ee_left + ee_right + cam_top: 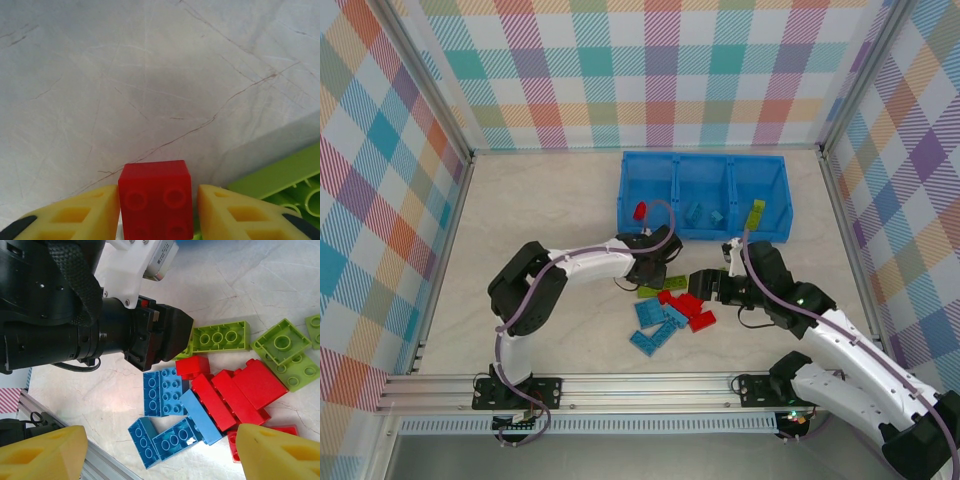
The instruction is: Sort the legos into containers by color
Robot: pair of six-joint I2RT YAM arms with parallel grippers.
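At the far edge of the brick pile [672, 312], a red brick [155, 205] sits between the left tool's [158, 197] narrow-set fingers, possibly already pinched, the blue tray [704, 156] just beyond.

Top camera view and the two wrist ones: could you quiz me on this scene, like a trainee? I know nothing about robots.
1. True or false: the right gripper holds a brick.
2. What colour is the brick between the left gripper's fingers? A blue, B red, C green.
3. Fill in: in the top view, the lone brick in the bin tray's rightmost compartment is ___.
Key: 1 false; 2 B; 3 lime green.
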